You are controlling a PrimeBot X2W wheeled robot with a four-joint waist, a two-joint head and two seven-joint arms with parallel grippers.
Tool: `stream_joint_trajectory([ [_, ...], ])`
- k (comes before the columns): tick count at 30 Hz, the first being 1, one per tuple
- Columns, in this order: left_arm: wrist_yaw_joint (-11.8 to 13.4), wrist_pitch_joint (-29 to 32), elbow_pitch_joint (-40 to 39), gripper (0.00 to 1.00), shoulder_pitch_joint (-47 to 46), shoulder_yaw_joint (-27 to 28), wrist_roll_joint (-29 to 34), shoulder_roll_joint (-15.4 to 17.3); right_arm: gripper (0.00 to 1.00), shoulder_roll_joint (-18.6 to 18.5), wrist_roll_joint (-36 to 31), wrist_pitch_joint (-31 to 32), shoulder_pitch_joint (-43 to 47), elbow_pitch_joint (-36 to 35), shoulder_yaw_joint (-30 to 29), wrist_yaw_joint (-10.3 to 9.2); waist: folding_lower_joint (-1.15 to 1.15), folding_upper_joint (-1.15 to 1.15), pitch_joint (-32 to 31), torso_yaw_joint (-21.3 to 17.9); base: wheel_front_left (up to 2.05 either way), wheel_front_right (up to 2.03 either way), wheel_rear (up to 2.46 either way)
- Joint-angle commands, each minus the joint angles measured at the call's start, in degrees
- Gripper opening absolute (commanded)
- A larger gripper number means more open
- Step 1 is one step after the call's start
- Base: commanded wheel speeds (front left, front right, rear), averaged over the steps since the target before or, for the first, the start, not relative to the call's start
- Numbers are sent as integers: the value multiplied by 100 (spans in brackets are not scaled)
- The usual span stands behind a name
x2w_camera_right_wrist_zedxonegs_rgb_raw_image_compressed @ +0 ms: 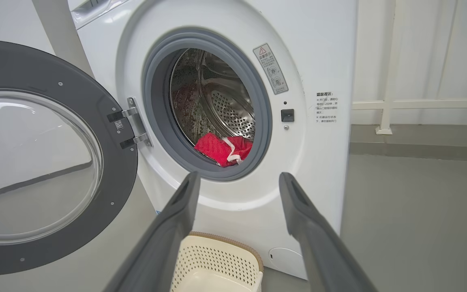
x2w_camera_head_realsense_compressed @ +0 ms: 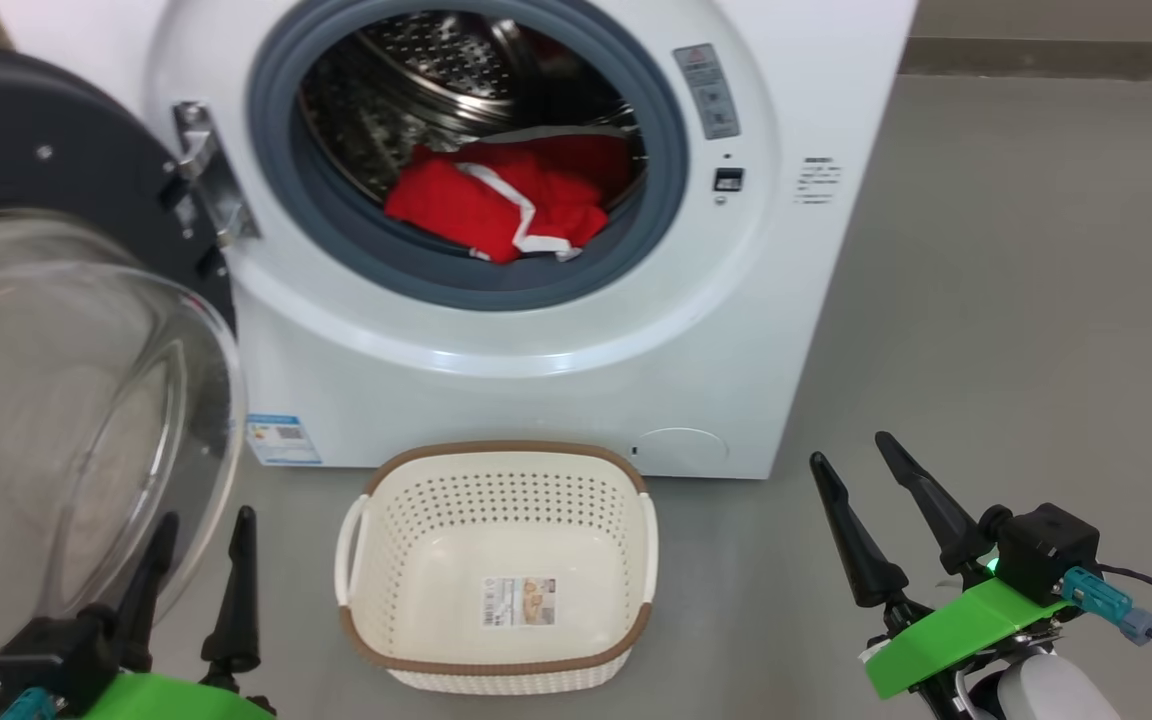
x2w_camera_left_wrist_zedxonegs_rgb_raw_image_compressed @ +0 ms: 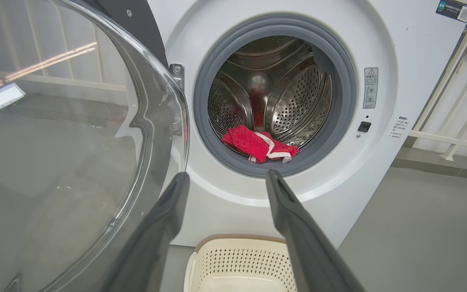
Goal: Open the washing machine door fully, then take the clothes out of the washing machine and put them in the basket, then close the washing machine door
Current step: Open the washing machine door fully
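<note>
The white washing machine (x2w_camera_head_realsense_compressed: 556, 380) stands ahead with its door (x2w_camera_head_realsense_compressed: 46, 330) swung open to the left, the glass bowl bulging toward me. Red clothes (x2w_camera_head_realsense_compressed: 501, 205) with white trim lie at the drum's front lip, also seen as clothes (x2w_camera_left_wrist_zedxonegs_rgb_raw_image_compressed: 258, 144) and clothes (x2w_camera_right_wrist_zedxonegs_rgb_raw_image_compressed: 223, 149). An empty cream basket (x2w_camera_head_realsense_compressed: 496, 470) sits on the floor before the machine. My left gripper (x2w_camera_head_realsense_compressed: 201, 525) stands open at the lower left, close to the door glass. Open too, my right gripper (x2w_camera_head_realsense_compressed: 851, 450) hangs at the lower right, apart from everything. Both grippers (x2w_camera_left_wrist_zedxonegs_rgb_raw_image_compressed: 226, 174) (x2w_camera_right_wrist_zedxonegs_rgb_raw_image_compressed: 237, 175) hold nothing.
Grey floor (x2w_camera_head_realsense_compressed: 1016, 300) spreads to the right of the machine. A white railing (x2w_camera_right_wrist_zedxonegs_rgb_raw_image_compressed: 387, 105) runs along the wall behind and to the right. The open door takes up the space on the left.
</note>
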Motion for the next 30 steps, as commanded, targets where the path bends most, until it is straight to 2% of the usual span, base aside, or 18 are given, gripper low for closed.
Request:
stream_joint_trajectory([
  [1, -17, -87, -46, 100, -64, 299, 72, 95, 100, -49, -45, -68, -85, -175, 122, 9, 0, 0, -28, -211, 0, 0, 0],
  [7, -84, -129, -8, 100, 73, 449, 65, -42, 100, -98, -50, -68, -61, -181, 121, 9, 0, 0, -61, -404, 0, 0, 0],
  [17, -158, -145, -16, 100, 186, 630, 456, -224, 100, -179, -109, -68, -65, -229, 11, 9, 0, 0, -70, -609, 0, 0, 0],
  [30, -336, -146, -10, 100, 263, 959, 837, -509, 100, -177, -128, -68, -59, -280, -130, 9, 0, 0, -72, -668, 0, 0, 0],
])
